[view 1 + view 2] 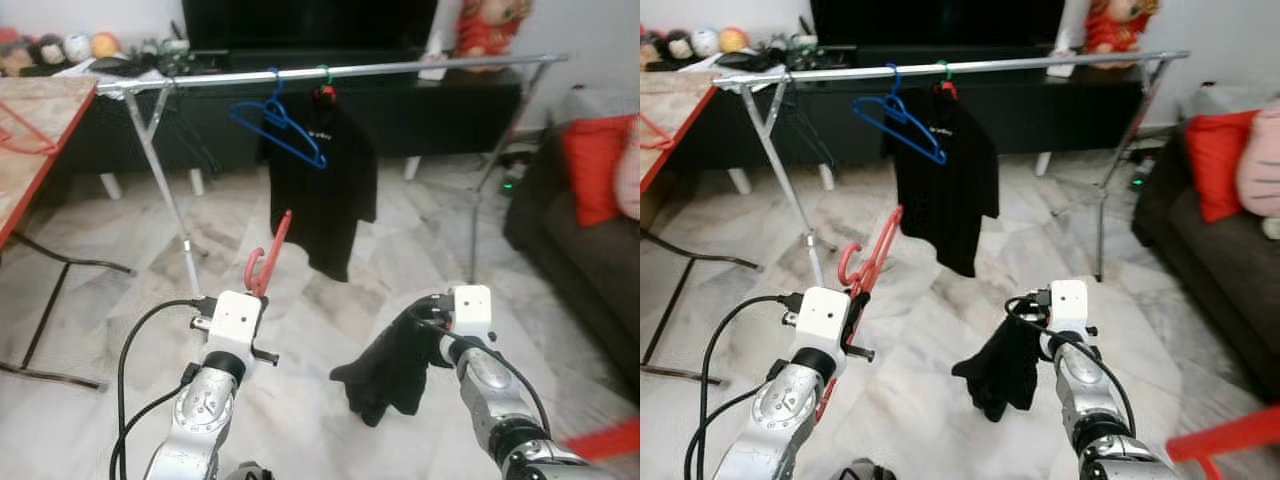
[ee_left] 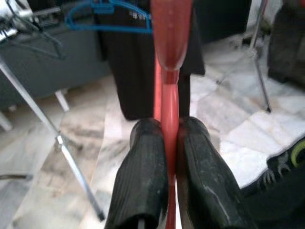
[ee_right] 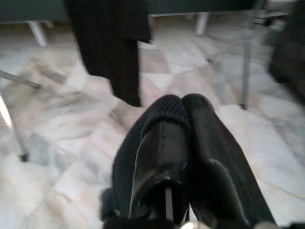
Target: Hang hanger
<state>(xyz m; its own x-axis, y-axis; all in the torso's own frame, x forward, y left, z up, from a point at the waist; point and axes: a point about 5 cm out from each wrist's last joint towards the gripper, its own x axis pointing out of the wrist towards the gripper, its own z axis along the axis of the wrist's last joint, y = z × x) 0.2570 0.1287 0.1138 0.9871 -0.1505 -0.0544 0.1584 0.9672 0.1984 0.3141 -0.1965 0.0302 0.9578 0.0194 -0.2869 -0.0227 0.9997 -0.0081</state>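
nearest the robot, the left claw is clamped on a red hanger, its two black fingers pressed against the thin stem from either side, as the left wrist view shows plainly. the hanger stands nearly upright above the claw, hook end curling at the lower part and the long arm leaning up toward the rail. held this way, it seems, so the hook can be carried up to the bar.

beside it, the right claw is pinched together on a dark cloth, which droops below the wrist in a loose bunch over the marble floor. the garment looks not yet put on the hanger, so the two arms hold their pieces apart, hanger on the left and cloth on the right, likely so the cloth can be dressed onto the hanger before hanging.

farther off, a metal rail runs across the room on slanted legs. on it hang a blue hanger, bare, and a black shirt just beside it. the rail between the blue hanger and a dark one to the robot's left is free and would suit the red one.

at the left edge a wooden surface carries another red hanger. on the right, a dark sofa holds a red cushion. behind the rail stands a low black cabinet.
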